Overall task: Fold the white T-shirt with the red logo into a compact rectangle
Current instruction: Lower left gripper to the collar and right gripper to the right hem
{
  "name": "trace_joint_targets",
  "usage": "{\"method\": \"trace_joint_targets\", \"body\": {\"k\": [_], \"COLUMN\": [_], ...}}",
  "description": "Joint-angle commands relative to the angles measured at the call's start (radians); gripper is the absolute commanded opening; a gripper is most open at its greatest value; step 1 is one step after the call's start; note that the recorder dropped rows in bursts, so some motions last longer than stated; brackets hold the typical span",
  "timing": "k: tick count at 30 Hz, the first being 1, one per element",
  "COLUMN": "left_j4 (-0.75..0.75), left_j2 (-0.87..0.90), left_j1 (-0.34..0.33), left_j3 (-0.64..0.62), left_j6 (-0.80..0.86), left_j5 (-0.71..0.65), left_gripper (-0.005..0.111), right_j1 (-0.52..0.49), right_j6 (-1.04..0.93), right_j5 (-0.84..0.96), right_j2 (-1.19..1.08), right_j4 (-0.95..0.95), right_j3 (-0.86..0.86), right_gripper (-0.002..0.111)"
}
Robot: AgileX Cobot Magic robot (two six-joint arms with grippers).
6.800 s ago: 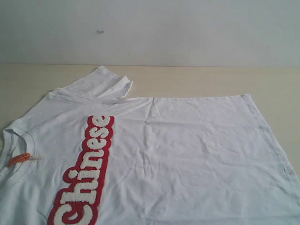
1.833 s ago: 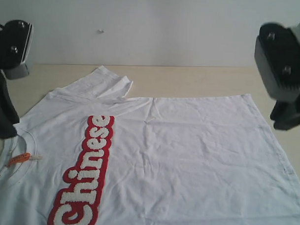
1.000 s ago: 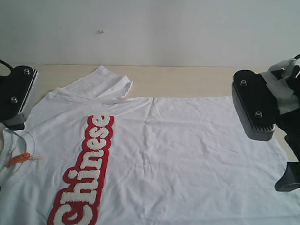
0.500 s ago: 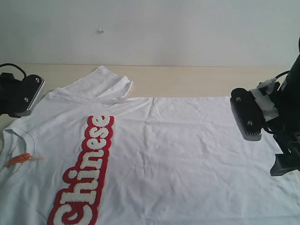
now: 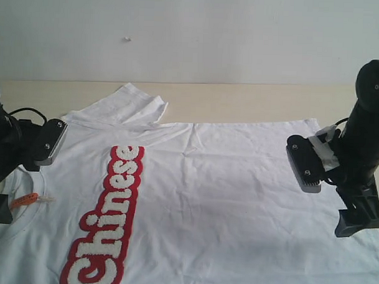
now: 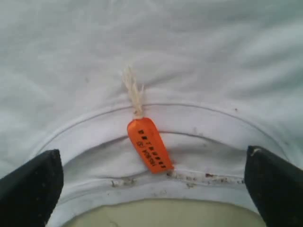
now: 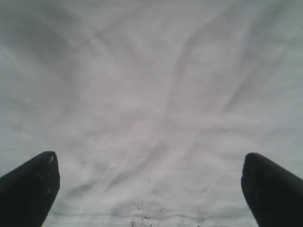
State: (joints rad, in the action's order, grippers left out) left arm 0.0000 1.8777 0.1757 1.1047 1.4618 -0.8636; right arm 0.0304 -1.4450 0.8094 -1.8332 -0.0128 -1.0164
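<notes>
"Exterior view first: where does the shirt lie against your hands?"

"The white T-shirt [image 5: 224,205] lies spread, front up, on the pale table [image 5: 253,97] and fills the lower part of the frame. The red logo [image 5: 109,220] runs from the lower left up toward the middle. One sleeve [image 5: 138,106] lies rumpled at the upper left. My left gripper [image 5: 23,177] is at the left edge of the frame, just left of the logo. My right gripper [image 5: 331,190] is at the right edge, well apart from the logo, over plain white cloth."

"And how do your hands stand?"

"Both are spread wide, and neither holds anything."

"What does the left wrist view give?"

"The ribbed collar [image 6: 203,124] curves across between my two black fingertips. The orange tag [image 6: 149,150] lies on it, about midway between them, with a pale string at one end. A strip of table shows past the collar's edge."

"And the right wrist view?"

"Only creased white cloth between my fingertips, with the stitched hem [image 7: 118,216] close to them."

"Do the tips touch the cloth?"

"I cannot tell, on either side."
</notes>
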Motion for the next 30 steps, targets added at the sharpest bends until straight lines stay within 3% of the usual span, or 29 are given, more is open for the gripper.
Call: {"method": "trace_joint_targets", "body": {"k": [1,12,18,20,30], "left_j4": [-0.014,-0.038,-0.059,-0.141,-0.123], "left_j2": [0.02,0.081,0.069,0.053,0.053], "left_j1": [-0.002,-0.007,-0.075,-0.098,-0.096], "left_j3": [0.006,0.006,0.011,0.011,0.011], "left_j6": [0.02,-0.012,-0.021,0.021,-0.025], "left_j5": [0.023,0.071,0.07,0.052,0.059], "left_gripper": [0.105,0.105,0.105,0.105,0.105], "right_j1": [-0.055,-0.068,-0.068,-0.068,-0.068], "right_j6": [0.0,-0.027,-0.037,-0.035,-0.03], "right_j5": [-0.02,-0.072,-0.076,-0.076,-0.076], "right_j2": [-0.006,-0.026,-0.033,-0.033,-0.033], "right_j4": [-0.035,-0.1,-0.103,-0.103,-0.103], "right_j3": [0.0,0.0,0.0,0.0,0.0], "right_gripper": [0.105,0.105,0.105,0.105,0.105]}}
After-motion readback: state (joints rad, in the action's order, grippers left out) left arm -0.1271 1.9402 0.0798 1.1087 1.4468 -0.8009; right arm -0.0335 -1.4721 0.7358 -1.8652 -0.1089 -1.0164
